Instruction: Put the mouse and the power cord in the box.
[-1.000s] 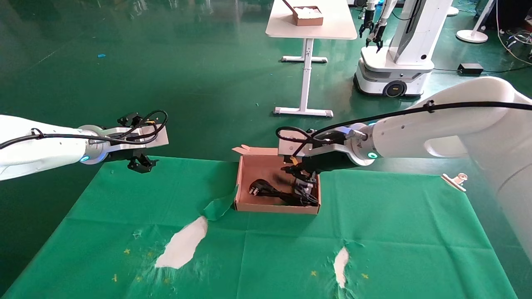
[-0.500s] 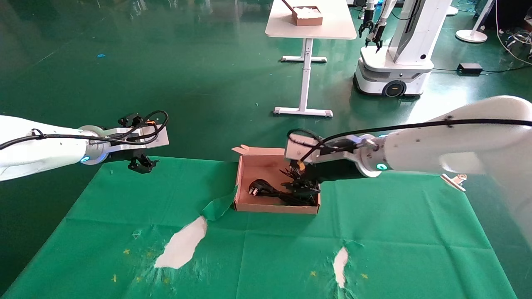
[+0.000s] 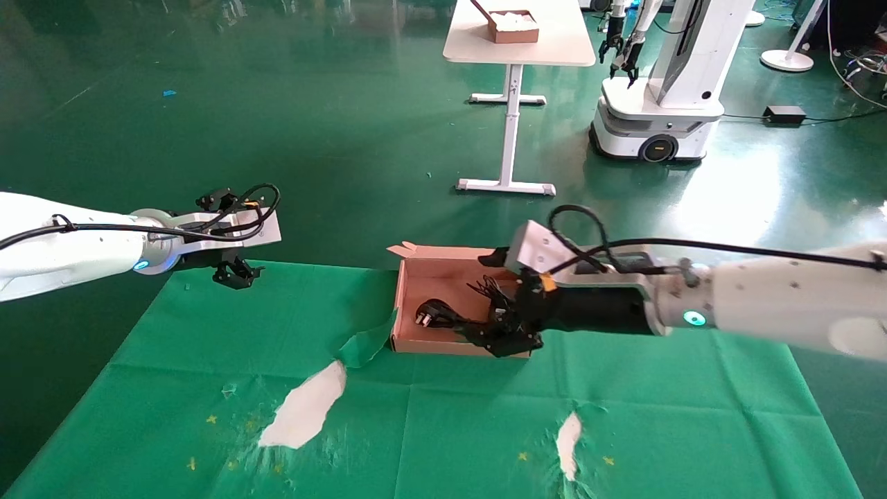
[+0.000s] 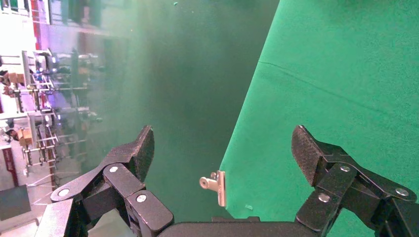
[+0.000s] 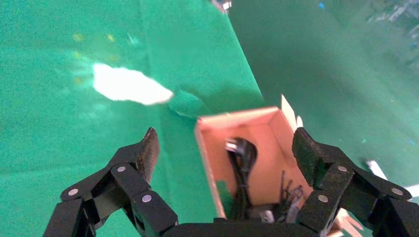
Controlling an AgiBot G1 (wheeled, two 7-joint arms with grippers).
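Note:
The brown cardboard box (image 3: 438,280) sits on the green cloth at the table's far middle. Inside it lies the power cord (image 3: 435,315), its pronged plug toward the left end; the right wrist view shows the cord (image 5: 242,157) running along the box (image 5: 269,148) floor. Thin black cable loops (image 3: 489,287) lie at the box's right end, but the mouse body is hidden. My right gripper (image 3: 508,334) hangs open over the box's near right corner, and nothing is held between the fingers of the right gripper (image 5: 226,148). My left gripper (image 3: 236,272) is parked open at the table's far left edge.
Two white bare patches (image 3: 305,405) (image 3: 568,435) show through the torn cloth near the front. A folded cloth flap (image 3: 365,345) lies against the box's left end. A metal clip (image 4: 215,185) grips the cloth edge below my left gripper (image 4: 223,143). Another robot (image 3: 658,90) and a white table (image 3: 516,48) stand beyond.
My right gripper has drawn back out of the box toward its near right corner, and it has risen a little. The cord stays in the box. The left arm has not moved.

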